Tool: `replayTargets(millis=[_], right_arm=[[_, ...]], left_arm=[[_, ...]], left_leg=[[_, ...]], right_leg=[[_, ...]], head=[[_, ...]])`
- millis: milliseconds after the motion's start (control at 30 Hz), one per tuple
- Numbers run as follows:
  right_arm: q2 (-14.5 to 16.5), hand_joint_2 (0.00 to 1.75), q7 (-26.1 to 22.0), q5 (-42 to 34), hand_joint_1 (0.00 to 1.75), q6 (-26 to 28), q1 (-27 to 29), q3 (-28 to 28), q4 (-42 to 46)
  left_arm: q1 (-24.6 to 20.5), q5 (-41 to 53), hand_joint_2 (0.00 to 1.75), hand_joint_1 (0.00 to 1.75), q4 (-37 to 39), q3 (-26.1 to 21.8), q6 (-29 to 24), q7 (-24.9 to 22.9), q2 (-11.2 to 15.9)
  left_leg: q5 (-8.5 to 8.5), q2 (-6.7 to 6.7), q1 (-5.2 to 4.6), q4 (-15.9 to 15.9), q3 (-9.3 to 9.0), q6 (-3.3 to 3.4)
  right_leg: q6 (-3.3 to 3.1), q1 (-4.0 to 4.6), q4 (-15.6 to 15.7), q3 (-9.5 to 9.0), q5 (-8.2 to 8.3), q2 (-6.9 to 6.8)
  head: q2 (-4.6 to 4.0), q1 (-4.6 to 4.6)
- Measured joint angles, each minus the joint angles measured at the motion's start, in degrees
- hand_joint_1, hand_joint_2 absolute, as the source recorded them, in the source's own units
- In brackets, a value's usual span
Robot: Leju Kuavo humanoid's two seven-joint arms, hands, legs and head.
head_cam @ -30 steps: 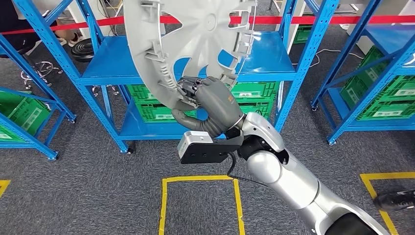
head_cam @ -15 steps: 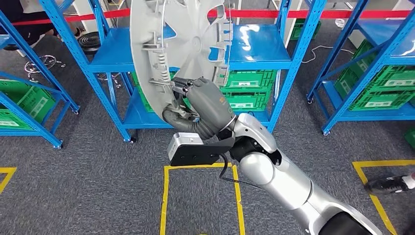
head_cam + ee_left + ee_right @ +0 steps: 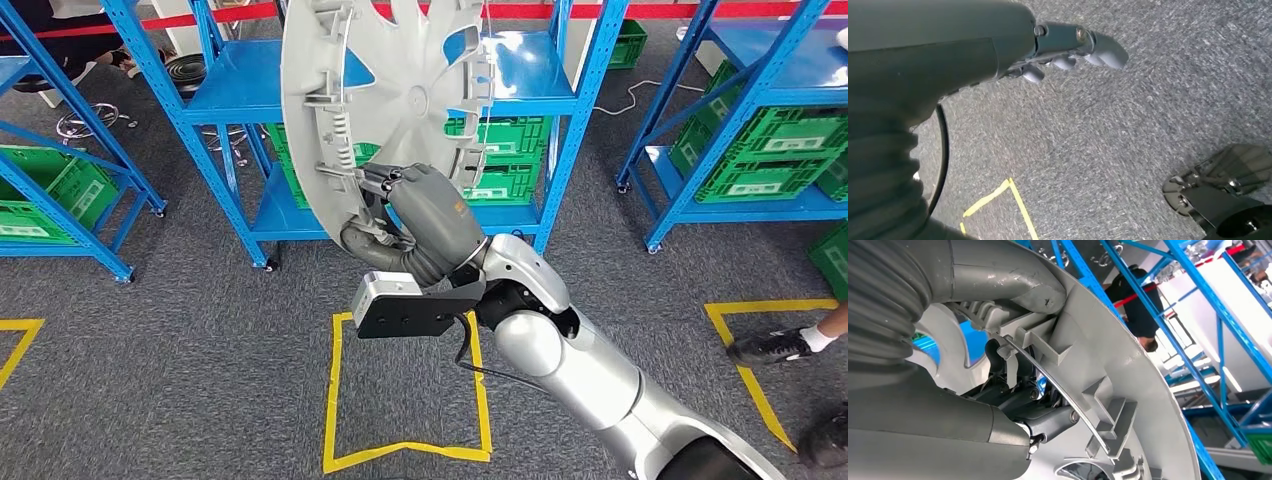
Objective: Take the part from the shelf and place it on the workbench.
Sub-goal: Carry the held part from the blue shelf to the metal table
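Note:
The part is a large grey plastic wheel cover [image 3: 400, 90], held upright in front of the blue shelf [image 3: 230, 90] with its ribbed back side facing me. My right hand [image 3: 430, 215] grips its lower rim, thumb under the edge and fingers hooked into the inner ribs. The right wrist view shows the cover's rim [image 3: 1128, 355] close up, with the thumb [image 3: 998, 275] pressed on it and a wire ring running past the clips. My left hand [image 3: 1063, 50] hangs over grey carpet, fingers loosely extended and holding nothing.
Blue shelf racks stand ahead and on both sides, with green crates [image 3: 510, 180] on their lower levels. A yellow tape square [image 3: 335, 400] marks the carpet below my arm. A person's shoes [image 3: 770, 345] stand at the right, and another person [image 3: 1138, 305] is beyond the racks.
The whole picture has shifted: the shelves sit farther off and the full yellow square has come into view. My right hand keeps its grip, and the cover has turned slightly.

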State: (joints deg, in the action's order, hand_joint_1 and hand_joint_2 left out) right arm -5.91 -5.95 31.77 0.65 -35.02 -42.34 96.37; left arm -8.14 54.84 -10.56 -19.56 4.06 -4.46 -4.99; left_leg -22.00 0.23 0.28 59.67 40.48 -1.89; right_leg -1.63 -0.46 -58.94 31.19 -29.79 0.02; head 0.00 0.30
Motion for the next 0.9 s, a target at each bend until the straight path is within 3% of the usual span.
replayTargets(millis=[33,100,133,167,200,233,267,333,367,400,467,500,533,600,633,667,700,733,767,800,867,900], right_arm=[[0.01,1.75,-0.04,0.02,1.75,0.02,-0.02,0.0,-0.03],[0.03,1.75,-0.07,0.03,1.75,0.05,0.01,0.0,-0.04],[0.03,1.75,-0.07,0.03,1.75,0.05,0.05,0.0,-0.04],[0.03,1.75,-0.07,0.03,1.75,0.05,0.08,0.0,-0.05],[0.03,1.75,-0.07,0.03,1.75,0.05,0.09,0.0,-0.05],[0.03,1.75,-0.07,0.02,1.75,0.05,0.09,0.0,-0.05],[0.03,1.75,-0.07,0.02,1.75,0.05,0.07,0.0,-0.05],[0.03,1.75,-0.07,0.01,1.75,0.07,0.06,0.03,-0.04],[0.04,1.75,-0.08,0.01,1.75,0.08,0.05,0.04,-0.03],[0.04,1.75,-0.1,0.01,1.75,0.09,0.05,0.05,-0.03],[-0.01,1.75,-0.13,0.04,1.75,0.12,0.07,0.04,-0.05],[-0.05,1.75,-0.11,0.06,1.75,0.12,0.07,0.04,-0.08],[-0.11,1.75,-0.07,0.08,1.75,0.12,0.08,0.04,-0.1],[-0.17,1.75,0.07,0.12,1.75,0.11,0.08,0.04,-0.11],[-0.21,1.75,0.15,0.13,1.75,0.1,0.08,0.04,-0.1],[-0.25,1.75,0.26,0.13,1.75,0.07,0.09,0.04,-0.1],[-0.29,1.75,0.39,0.13,1.75,0.03,0.09,0.04,-0.1],[-0.33,1.75,0.52,0.12,1.75,-0.02,0.09,0.04,-0.09],[-0.35,1.75,0.63,0.11,1.75,-0.04,0.08,0.05,-0.09],[-0.38,1.75,0.7,0.11,1.75,-0.05,0.07,0.06,-0.08],[-0.47,1.75,0.77,0.16,1.75,0.04,0.22,0.11,0.01],[-0.55,1.75,0.81,0.26,1.75,0.16,0.38,0.15,0.05]], left_arm=[[0.03,0.01,1.75,0.0,0.03,0.0,0.02,-0.02,-0.02],[0.0,0.02,1.75,0.0,0.04,0.0,0.06,-0.02,-0.09],[-0.03,0.02,1.75,0.0,0.04,0.0,0.06,-0.02,-0.1],[-0.05,0.02,1.75,0.0,0.04,0.0,0.06,-0.02,-0.1],[-0.05,0.02,1.75,0.0,0.04,0.0,0.06,-0.02,-0.1],[-0.07,0.02,1.75,0.0,0.02,0.0,0.06,-0.02,-0.1],[-0.13,0.02,1.75,0.0,-0.01,0.0,0.07,-0.02,-0.1],[-0.35,0.02,1.75,0.0,-0.1,0.0,0.06,-0.02,-0.1],[-0.46,0.02,1.75,0.0,-0.12,0.0,0.06,-0.01,-0.12],[-0.53,0.02,1.75,0.0,-0.13,0.0,0.06,-0.01,-0.14],[-0.47,0.04,1.75,0.0,-0.07,0.0,0.05,-0.02,-0.21],[-0.43,0.09,1.75,0.0,-0.05,0.0,0.05,-0.04,-0.22],[-0.41,0.18,1.75,0.0,-0.03,0.0,0.05,-0.07,-0.22],[-0.43,0.39,1.75,0.0,-0.03,0.0,0.05,-0.16,-0.19],[-0.43,0.49,1.75,0.0,-0.03,0.0,0.05,-0.24,-0.2],[-0.43,0.56,1.75,0.0,-0.02,0.0,0.05,-0.32,-0.23],[-0.43,0.63,1.75,0.0,-0.01,0.0,0.05,-0.42,-0.26],[-0.42,0.72,1.75,0.0,-0.01,0.0,0.05,-0.5,-0.28],[-0.43,0.79,1.75,0.0,-0.01,0.0,0.05,-0.55,-0.3],[-0.43,0.85,1.75,0.0,-0.02,0.0,0.05,-0.57,-0.31],[-0.43,0.95,1.75,0.0,-0.03,0.0,0.05,-0.6,-0.32],[-0.44,1.01,1.75,0.0,-0.03,0.0,0.05,-0.64,-0.32]], left_leg=[[-2.36,-0.06,0.11,1.92,0.73,-0.35],[-8.33,-0.09,0.28,8.85,2.38,-0.97],[-10.08,-0.09,0.34,12.59,2.85,-1.18],[-10.4,-0.09,0.35,15.15,2.74,-1.28],[-9.54,-0.09,0.36,15.92,1.81,-1.29],[-8.13,-0.1,0.37,14.56,-0.22,-1.2],[-7.18,-0.14,0.37,11.24,-3.31,-1.01],[-8.07,-0.31,0.12,2.51,-10.0,-0.36],[-8.96,-0.42,-0.07,-0.59,-11.86,0.02],[-9.45,-0.5,-0.3,-2.22,-12.48,0.44],[-8.4,-0.44,-0.33,-2.85,-11.69,1.42],[-7.68,-0.3,-0.26,-2.94,-11.25,1.98],[-6.88,-0.16,-0.14,-3.06,-10.68,2.44],[-5.46,-0.01,-0.14,-2.95,-9.05,2.96],[-4.78,0.02,-0.17,-2.79,-8.08,2.99],[-4.16,0.05,-0.19,-2.58,-7.07,2.97],[-3.59,0.1,-0.18,-2.31,-6.06,2.88],[-3.08,0.15,-0.15,-1.99,-5.07,2.75],[-2.63,0.18,-0.11,-1.62,-4.17,2.56],[-2.24,0.18,-0.16,-1.22,-3.32,2.3],[-1.46,0.17,-0.24,-0.62,-2.23,1.65],[-1.01,0.16,-0.27,-0.55,-1.95,1.28]], right_leg=[[-0.33,-0.14,0.15,0.77,0.85,-0.07],[-0.56,-0.16,0.12,2.56,2.4,-0.09],[-0.53,-0.15,0.08,3.5,3.16,-0.08],[-0.46,-0.14,0.03,4.43,3.88,-0.08],[-0.36,-0.14,-0.02,5.33,4.59,-0.09],[-0.23,-0.14,-0.06,6.22,5.3,-0.09],[-0.06,-0.14,-0.1,6.96,5.99,-0.08],[0.46,-0.05,-0.08,8.01,7.28,-0.11],[0.79,-0.06,0.06,8.24,7.91,-0.15],[1.17,-0.1,0.32,8.37,8.56,-0.2],[1.96,-0.24,0.72,8.71,9.27,-0.15],[2.23,-0.27,0.11,9.15,8.25,-0.08],[2.42,-0.3,-1.64,9.86,6.05,-0.01],[2.6,-0.36,-8.57,11.77,-0.09,0.03],[2.69,-0.37,-12.58,12.56,-2.19,0.04],[2.76,-0.36,-15.52,12.77,-2.91,0.05],[2.79,-0.36,-16.72,12.12,-2.43,0.05],[2.78,-0.37,-15.71,10.39,-1.12,0.04],[2.74,-0.39,-12.81,7.72,0.15,0.01],[2.64,-0.33,-8.71,4.62,0.38,-0.01],[2.1,-0.13,-2.11,0.24,-0.68,0.09],[1.74,0.03,-0.63,-0.45,-1.31,0.16]], head=[[0.0,-0.08],[0.0,-0.22],[0.0,-0.21],[0.0,-0.21],[0.0,-0.22],[0.0,-0.22],[0.0,-0.22],[0.0,-0.18],[0.0,-0.19],[0.0,-0.2],[0.0,-0.27],[0.0,-0.22],[0.0,-0.16],[0.0,-0.04],[0.0,-0.03],[0.0,-0.03],[0.0,-0.02],[0.0,-0.01],[0.0,-0.01],[0.0,-0.01],[0.0,-0.03],[0.0,-0.04]])
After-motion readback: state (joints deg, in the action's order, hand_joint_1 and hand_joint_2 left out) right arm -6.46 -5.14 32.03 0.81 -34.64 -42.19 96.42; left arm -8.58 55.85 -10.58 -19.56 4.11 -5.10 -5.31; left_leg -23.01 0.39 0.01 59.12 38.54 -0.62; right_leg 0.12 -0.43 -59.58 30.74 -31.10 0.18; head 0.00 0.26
